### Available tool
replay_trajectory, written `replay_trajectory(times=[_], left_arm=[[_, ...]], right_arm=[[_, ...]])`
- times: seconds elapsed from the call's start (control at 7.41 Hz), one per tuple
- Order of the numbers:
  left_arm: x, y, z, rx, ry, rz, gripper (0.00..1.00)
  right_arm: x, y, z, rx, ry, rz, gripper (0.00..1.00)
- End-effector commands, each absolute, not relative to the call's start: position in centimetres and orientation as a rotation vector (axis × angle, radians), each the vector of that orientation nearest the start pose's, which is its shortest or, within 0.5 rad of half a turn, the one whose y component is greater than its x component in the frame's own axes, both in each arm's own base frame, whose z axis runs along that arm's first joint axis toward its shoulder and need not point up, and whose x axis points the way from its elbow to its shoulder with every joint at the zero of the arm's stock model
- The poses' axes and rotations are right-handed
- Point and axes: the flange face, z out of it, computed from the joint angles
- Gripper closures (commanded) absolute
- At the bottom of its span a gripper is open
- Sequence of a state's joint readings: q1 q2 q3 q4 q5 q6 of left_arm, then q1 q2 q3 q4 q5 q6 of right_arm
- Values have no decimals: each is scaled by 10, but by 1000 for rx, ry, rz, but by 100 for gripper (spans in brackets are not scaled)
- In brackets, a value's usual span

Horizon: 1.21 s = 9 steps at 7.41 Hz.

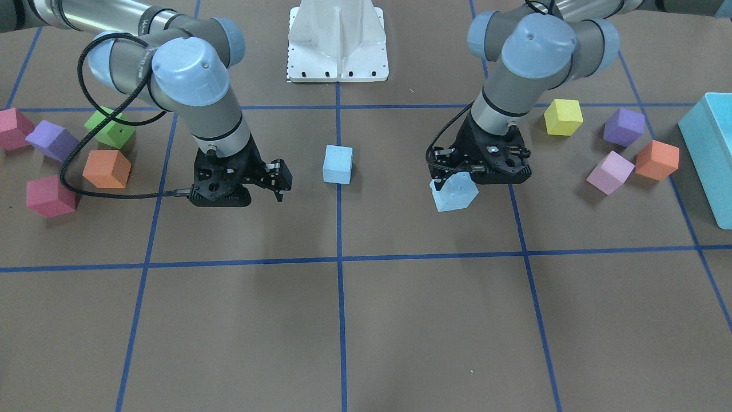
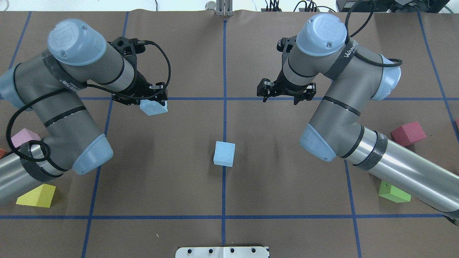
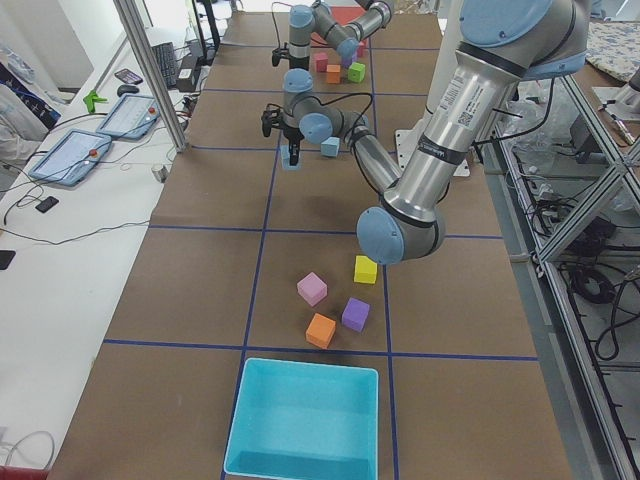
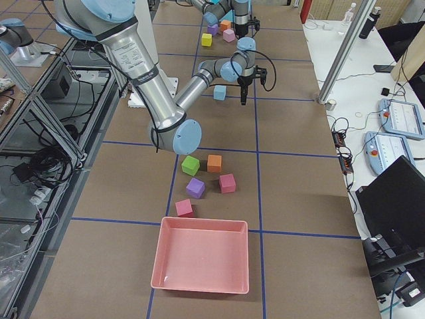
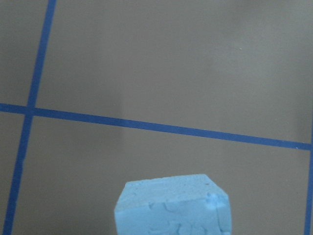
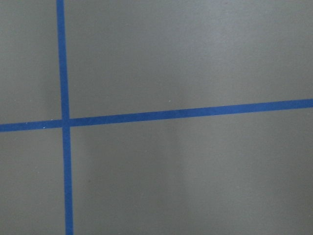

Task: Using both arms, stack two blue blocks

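Blocks are split: one held, one loose. Left gripper [image 1: 453, 182] is clamped on a pale blue block [image 1: 456, 197], fingers pinching it from both sides; the block sits tilted, one corner pointing down, w/ the brown table [image 1: 400, 320] below it. That corner is well clear of the surface. In the left wrist view the same block fills the bottom edge, w/ blue tape lines [image 1: 434, 258] crossing behind it. Right gripper [image 2: 281, 98] has its jaws spread wide w/ nothing btwn them; its wrist view shows only bare table and tape. Second blue block [image 1: 337, 164] lies flat on the centre tape line, btwn the two grippers and well apart from both, nearer the white base [image 1: 337, 43] than they are. Beside the left arm: yellow cube [image 1: 563, 117], purple cube [image 1: 624, 126], orange cube [image 1: 657, 160], lilac cube [image 1: 610, 172], and the turquoise bin [image 1: 709, 149] at the table end. Beside the right arm: green cube [image 1: 110, 129] plus a cluster of pink, purple and orange cubes.
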State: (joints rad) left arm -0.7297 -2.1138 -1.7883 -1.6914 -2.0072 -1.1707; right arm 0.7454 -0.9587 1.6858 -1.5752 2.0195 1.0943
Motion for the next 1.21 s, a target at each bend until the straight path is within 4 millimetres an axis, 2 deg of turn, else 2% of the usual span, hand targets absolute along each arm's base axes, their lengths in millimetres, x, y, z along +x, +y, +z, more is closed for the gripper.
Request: replay_trajectory(times=[0.0,0.13,0.27,0.4,0.54,0.67,0.81,0.94,1.08], left_arm=[[446,-473,201,172,957,-72,49],[471,-457,172,164,934,-47,49],[481,-452,148,163,909,-42,49],[492,-443,146,155,878,13,48],[497,-440,137,150,844,49,47],[504,-443,136,142,834,51,47],[522,-438,128,133,830,65,47],[528,-435,129,144,821,66,47],[540,-423,133,132,822,84,47]], right_arm=[[-399,-541,281,95,-797,5,0],[-392,-545,284,93,-801,4,0],[-389,-546,289,90,-797,9,0],[-384,-548,293,85,-799,15,0],[-384,-547,292,80,-806,13,0],[-384,-547,292,80,-806,13,0],[-384,-547,292,80,-806,13,0],[-384,-547,292,80,-806,13,0],[-384,-547,292,80,-806,13,0]])
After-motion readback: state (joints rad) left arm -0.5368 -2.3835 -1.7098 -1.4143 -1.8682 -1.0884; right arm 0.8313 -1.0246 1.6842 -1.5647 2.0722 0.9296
